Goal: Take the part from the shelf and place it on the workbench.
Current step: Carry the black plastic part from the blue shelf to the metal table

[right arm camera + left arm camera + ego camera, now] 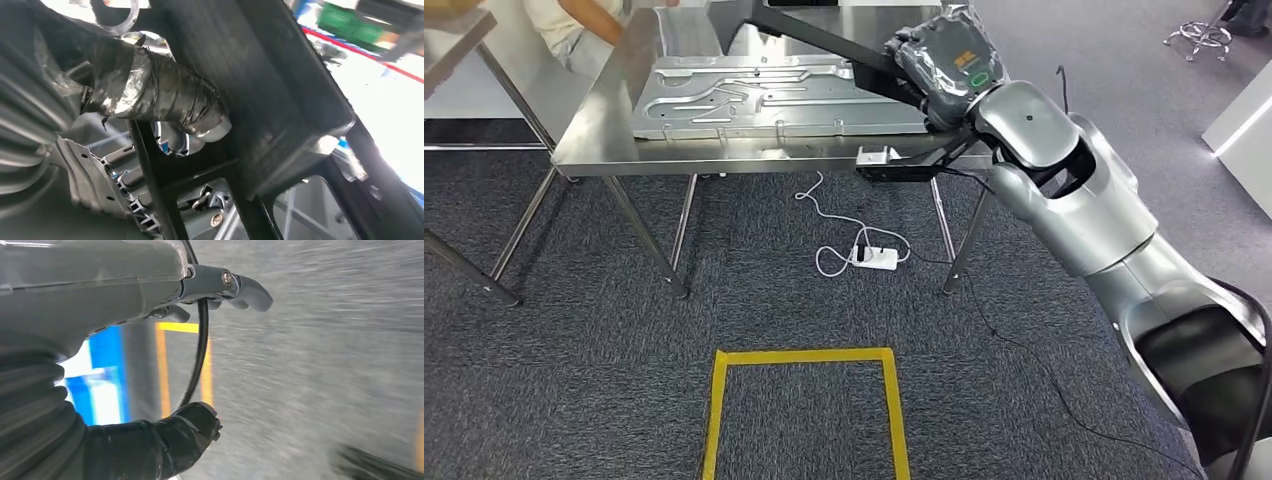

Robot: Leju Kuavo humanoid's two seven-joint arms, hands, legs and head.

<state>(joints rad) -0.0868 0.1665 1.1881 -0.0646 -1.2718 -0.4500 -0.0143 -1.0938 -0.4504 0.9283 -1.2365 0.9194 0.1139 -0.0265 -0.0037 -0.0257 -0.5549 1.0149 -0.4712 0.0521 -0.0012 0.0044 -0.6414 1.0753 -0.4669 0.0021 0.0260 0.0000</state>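
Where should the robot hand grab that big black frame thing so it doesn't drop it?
Probably one thin bar of the black frame part, from the near table edge. The bars are narrow with open gaps, so fingers can wrap through. The right robot hand already grips a bar that way.

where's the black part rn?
Head view: the black part is in the right hand, held over the right end of the steel workbench, just above the grey panel lying there.
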